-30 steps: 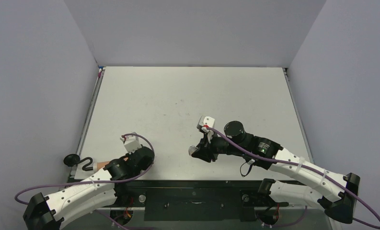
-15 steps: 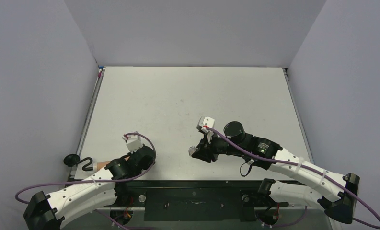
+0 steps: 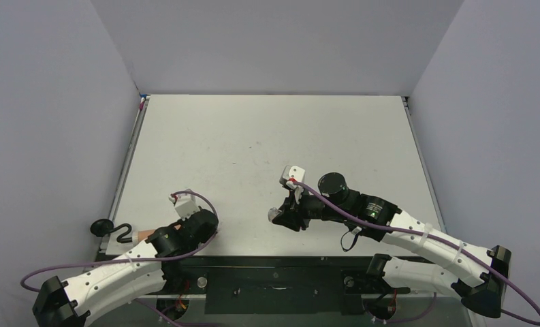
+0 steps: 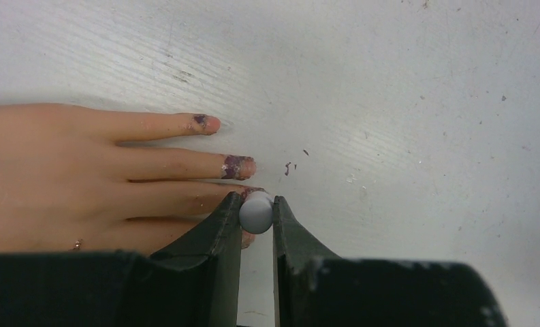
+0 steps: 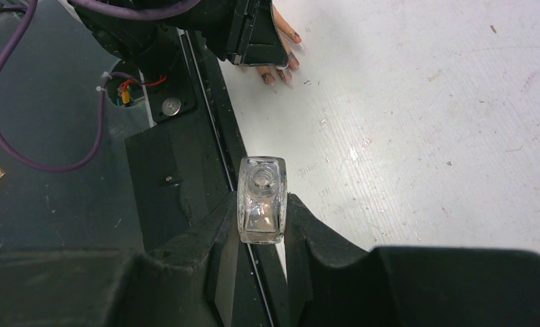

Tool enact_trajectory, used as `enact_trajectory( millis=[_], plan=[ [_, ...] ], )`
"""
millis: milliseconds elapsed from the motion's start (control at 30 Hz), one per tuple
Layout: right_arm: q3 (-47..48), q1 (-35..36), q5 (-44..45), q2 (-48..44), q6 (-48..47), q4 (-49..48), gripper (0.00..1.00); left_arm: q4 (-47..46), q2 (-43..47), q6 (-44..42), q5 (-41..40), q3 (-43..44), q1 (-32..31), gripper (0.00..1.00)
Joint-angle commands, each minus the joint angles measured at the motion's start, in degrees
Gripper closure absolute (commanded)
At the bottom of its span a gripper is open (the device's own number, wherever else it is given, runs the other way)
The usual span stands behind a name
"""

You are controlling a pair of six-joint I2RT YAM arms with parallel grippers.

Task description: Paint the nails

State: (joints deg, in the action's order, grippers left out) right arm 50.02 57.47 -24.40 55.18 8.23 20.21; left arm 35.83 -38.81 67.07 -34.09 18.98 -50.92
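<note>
Pinching a small round grey-white cap [image 4: 256, 212] between its fingertips, the left gripper [image 4: 257, 204] is clenched and sits low over the white table [image 4: 403, 102], right at the fingertips of the peach-coloured fake hand [image 4: 62, 177]. That hand lies flat near the table's near-left corner, its fingers stretched rightward in the left wrist view. The nails [image 4: 236, 166] carry patchy purplish-brown polish. Two show plainly, a third peeps out just above the cap, and the black gripper fingers cover the rest. A few dark specks [image 4: 289, 165] mark the table just beyond the nails. Whether anything under the cap meets a nail cannot be told. The right gripper [image 5: 261, 211], well apart near the middle of the table's near edge, is clamped on a small clear glass bottle [image 5: 261, 197], whose open neck faces the wrist camera.
</note>
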Motion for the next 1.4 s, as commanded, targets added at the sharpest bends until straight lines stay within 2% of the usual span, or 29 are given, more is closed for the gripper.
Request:
enact_trajectory(
  millis=[0,400,1367],
  plan=[
    [-0.06,0.21,-0.04,-0.84,-0.21,-2.66,1.0,3.33,1.93,1.76,-1.94,1.76,-0.06,1.0],
    [0.07,0.09,0.19,-1.44,-0.47,-1.81,1.0,4.01,3.42,2.37,-2.09,1.5,-0.06,1.0],
    [-0.62,0.09,0.5,-1.97,-0.23,-1.4,1.0,-6.12,-3.04,-2.58,0.85,-0.26,-0.07,1.0]
  ],
)
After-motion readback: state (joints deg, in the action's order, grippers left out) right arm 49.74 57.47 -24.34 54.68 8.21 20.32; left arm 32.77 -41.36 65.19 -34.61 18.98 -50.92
